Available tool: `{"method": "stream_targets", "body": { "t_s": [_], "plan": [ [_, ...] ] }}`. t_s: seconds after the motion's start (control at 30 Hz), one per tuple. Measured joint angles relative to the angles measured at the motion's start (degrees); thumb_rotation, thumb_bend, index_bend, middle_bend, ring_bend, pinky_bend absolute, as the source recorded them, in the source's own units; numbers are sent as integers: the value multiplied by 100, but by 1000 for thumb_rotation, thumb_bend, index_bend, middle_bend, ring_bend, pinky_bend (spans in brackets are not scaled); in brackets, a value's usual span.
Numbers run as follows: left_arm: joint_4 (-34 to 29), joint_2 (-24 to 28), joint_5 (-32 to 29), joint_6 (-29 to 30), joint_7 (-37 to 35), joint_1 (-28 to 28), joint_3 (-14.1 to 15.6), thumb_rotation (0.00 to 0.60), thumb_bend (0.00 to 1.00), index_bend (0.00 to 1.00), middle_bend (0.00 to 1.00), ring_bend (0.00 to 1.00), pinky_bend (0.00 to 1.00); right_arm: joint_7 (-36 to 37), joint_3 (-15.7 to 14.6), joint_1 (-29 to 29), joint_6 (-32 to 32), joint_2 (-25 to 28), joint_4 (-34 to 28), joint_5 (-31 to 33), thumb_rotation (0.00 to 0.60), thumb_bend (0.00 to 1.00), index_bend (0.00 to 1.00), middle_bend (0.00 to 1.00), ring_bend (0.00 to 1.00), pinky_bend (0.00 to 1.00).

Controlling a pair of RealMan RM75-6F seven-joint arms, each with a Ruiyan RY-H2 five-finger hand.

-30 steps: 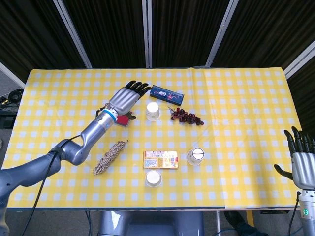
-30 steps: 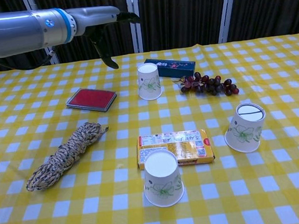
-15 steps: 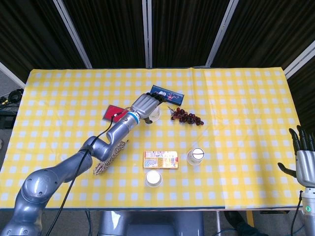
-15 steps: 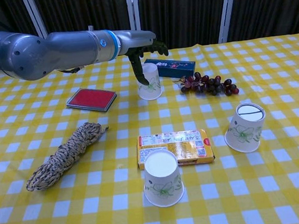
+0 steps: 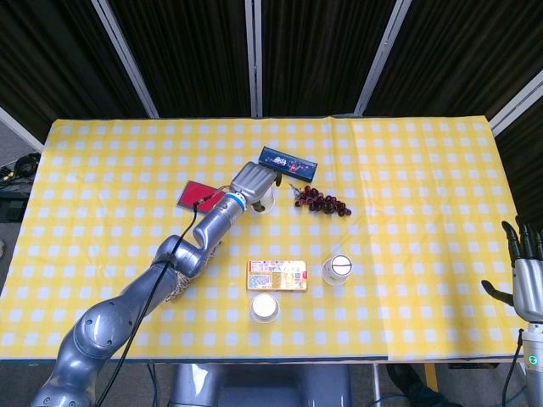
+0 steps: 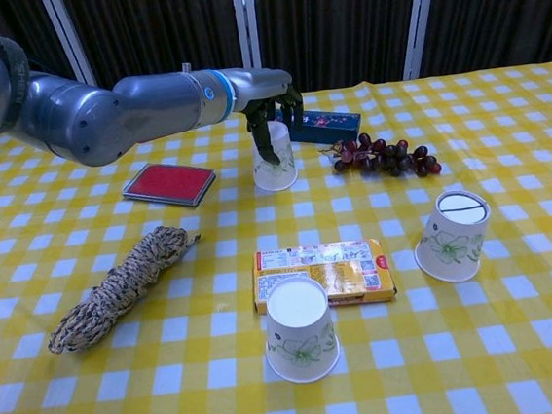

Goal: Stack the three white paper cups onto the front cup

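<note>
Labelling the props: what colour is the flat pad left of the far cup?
Red, with a dark rim; the flat pad shows best in the chest view.

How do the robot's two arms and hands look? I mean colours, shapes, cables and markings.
The left arm is rounded grey metal with a blue ring at the wrist; a thin black cable runs along it. The left hand has a silver back and black fingers. The right hand looks the same, above a green-marked wrist.
</note>
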Motion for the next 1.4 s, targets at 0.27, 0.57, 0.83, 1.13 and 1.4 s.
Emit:
{"method": "stream_targets", "body": {
  "t_s": [0.27,0.57,0.83,1.13,1.4],
  "plan": [
    [40,9,68,92,-102,-32,65,600,198,431,392,419,491,-32,-14,-12,53,5,-35,-37,600,0,0,0,0,0],
    [-541,416,168,439,-182,39,96,600,199,443,393,420,491,-84,-30,-34,122,15,-110,-72,600,0,0,0,0,0],
    [-1557,1087,274,821,-161,271,155,600,198,451,400,423,491,-83,-49,-43,142,28,-145,-107,600,0,0,0,0,0],
    [-3455,2271,518,1388,-118,809,369,600,197,454,403,424,491,-88,-70,-24,102,22,-158,-123,600,0,0,0,0,0],
    [-5324,3503,1012,1929,85,1293,701,600,197,458,403,424,491,-156,-111,-34,170,30,-250,-238,600,0,0,0,0,0]
  ]
}}
